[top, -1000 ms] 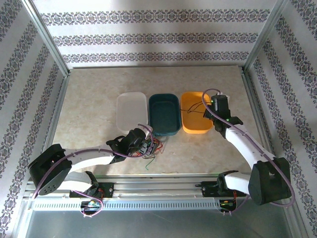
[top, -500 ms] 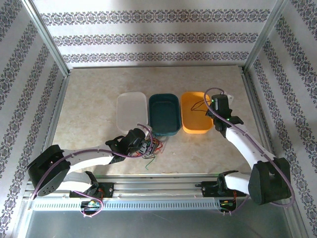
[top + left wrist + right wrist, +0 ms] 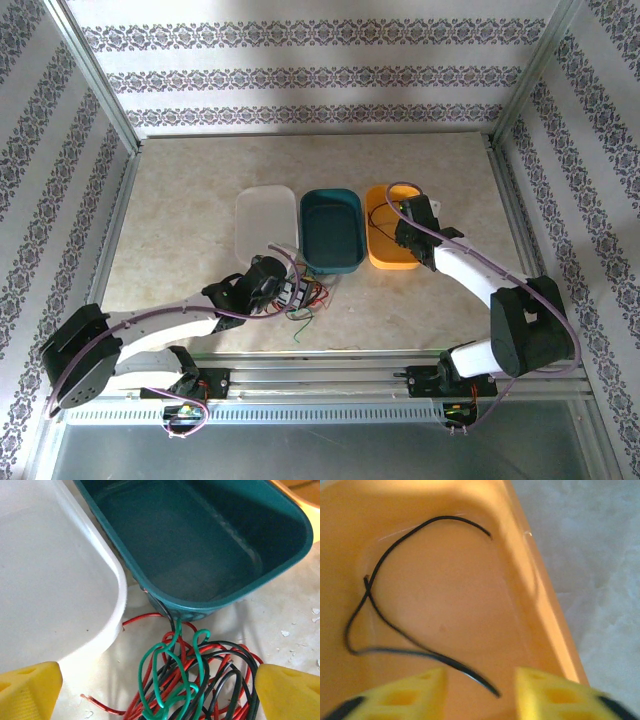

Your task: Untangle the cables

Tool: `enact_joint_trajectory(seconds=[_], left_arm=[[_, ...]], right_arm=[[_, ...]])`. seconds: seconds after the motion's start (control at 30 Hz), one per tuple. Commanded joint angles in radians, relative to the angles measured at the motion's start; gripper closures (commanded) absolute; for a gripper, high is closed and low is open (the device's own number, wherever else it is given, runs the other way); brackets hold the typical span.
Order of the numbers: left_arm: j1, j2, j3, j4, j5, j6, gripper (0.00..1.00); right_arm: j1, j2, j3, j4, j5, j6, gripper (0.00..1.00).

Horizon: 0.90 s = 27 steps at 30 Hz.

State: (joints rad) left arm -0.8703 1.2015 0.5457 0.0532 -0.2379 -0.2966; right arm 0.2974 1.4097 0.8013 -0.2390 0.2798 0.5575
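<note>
Black wire lay in orange tray, right pincer apart. Left pincer apart over tangle; I reckoned single-strand pick next.

The cables, low in the left wrist view, were red, green and black against a pale beige table veined like marble. The bin at upper right of that view was dark teal, and the bin at left was plain white. The left gripper had bright yellow fingers. In the right wrist view a single black strand showed against an orange bin, and the right gripper had yellow fingers too. From above, the left arm and the right arm were white with black joints and carried purple cords. The walls were white with grey-purple floral bands.
</note>
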Motion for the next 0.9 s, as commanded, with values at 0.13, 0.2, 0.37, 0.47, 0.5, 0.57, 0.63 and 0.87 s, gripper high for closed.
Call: enact_joint_trajectory(seconds=[0.13, 0.2, 0.37, 0.47, 0.5, 0.57, 0.63, 0.87], left_arm=[[0.028, -0.047, 0.006, -0.095, -0.16, -0.096, 0.01], [0.04, -0.051, -0.002, -0.113, -0.157, -0.116, 0.01], [0.061, -0.057, -0.008, -0.175, -0.104, -0.157, 0.03], [0.07, -0.074, -0.024, -0.187, -0.076, -0.176, 0.05], [0.073, -0.081, -0.029, -0.189, -0.074, -0.182, 0.05], [0.084, -0.102, -0.042, -0.199, -0.077, -0.198, 0.06], [0.105, -0.124, -0.053, -0.211, -0.073, -0.219, 0.06], [0.171, -0.142, -0.036, -0.299, -0.045, -0.243, 0.07]], right_arm=[[0.017, -0.143, 0.009, -0.04, 0.066, -0.005, 0.45], [0.045, -0.184, 0.005, -0.023, 0.027, -0.048, 0.45], [0.233, -0.202, 0.012, 0.008, -0.386, -0.271, 0.46], [0.39, -0.144, 0.027, -0.031, -0.539, -0.341, 0.46], [0.433, -0.114, 0.032, -0.037, -0.562, -0.353, 0.46], [0.508, -0.053, 0.043, -0.032, -0.583, -0.377, 0.47], [0.556, 0.001, 0.069, -0.024, -0.58, -0.399, 0.47], [0.581, 0.16, 0.172, -0.026, -0.599, -0.461, 0.46]])
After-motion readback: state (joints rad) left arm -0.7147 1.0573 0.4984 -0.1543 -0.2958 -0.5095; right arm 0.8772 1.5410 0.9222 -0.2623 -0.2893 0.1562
